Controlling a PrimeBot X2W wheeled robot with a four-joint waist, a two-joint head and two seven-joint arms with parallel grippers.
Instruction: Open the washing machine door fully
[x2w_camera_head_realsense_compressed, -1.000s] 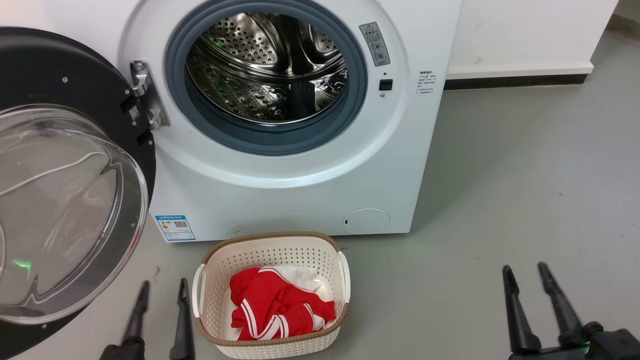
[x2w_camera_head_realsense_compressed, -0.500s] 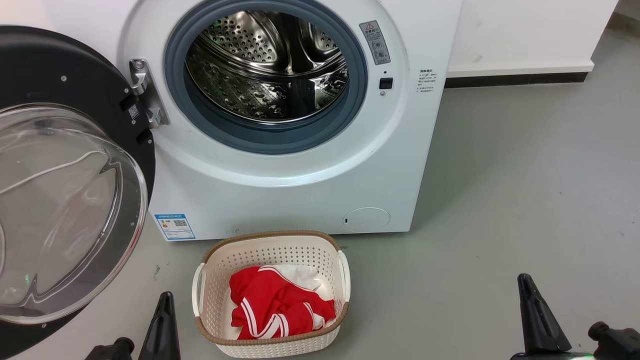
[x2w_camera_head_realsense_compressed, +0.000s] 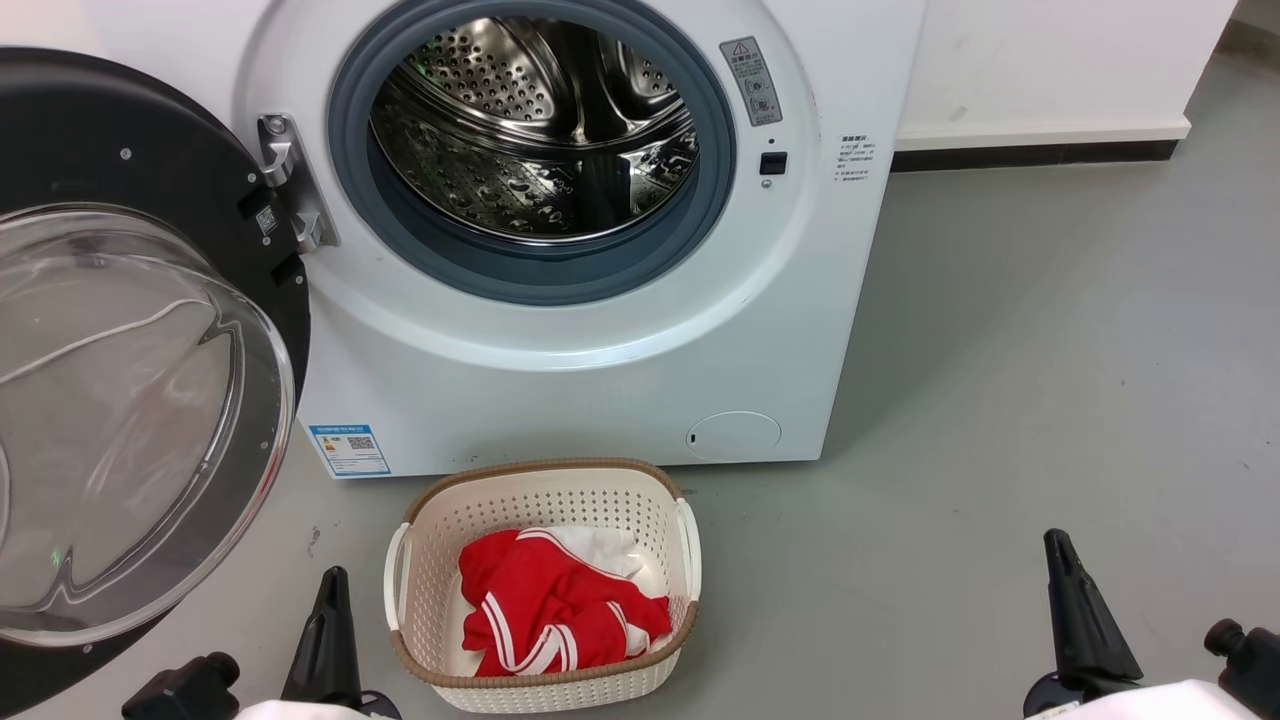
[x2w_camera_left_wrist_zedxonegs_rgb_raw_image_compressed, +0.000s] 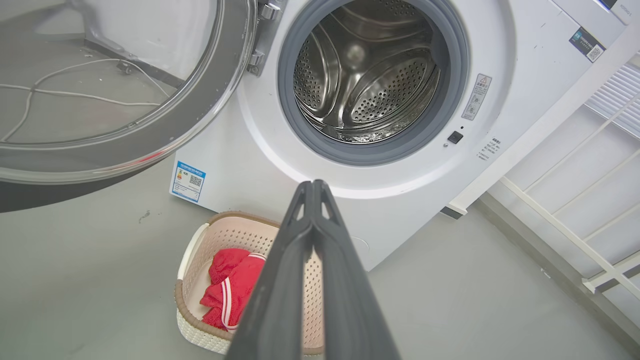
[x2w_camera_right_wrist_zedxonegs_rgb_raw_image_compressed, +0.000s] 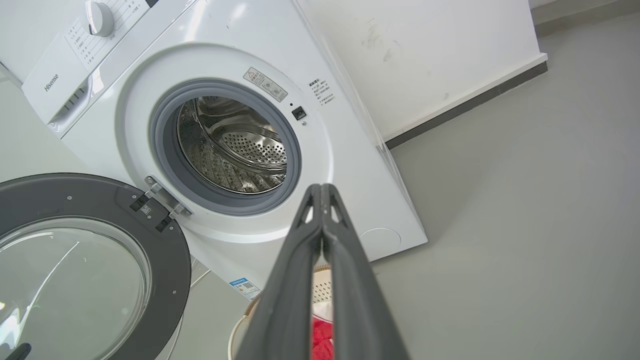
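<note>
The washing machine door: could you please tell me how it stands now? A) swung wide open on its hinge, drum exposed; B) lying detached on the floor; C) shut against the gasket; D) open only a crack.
A: the washing machine door hangs swung far out from its hinge, and the steel drum of the washing machine lies fully in view.

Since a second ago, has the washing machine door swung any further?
No. The washing machine door sits just as close to the blue label as before.
</note>
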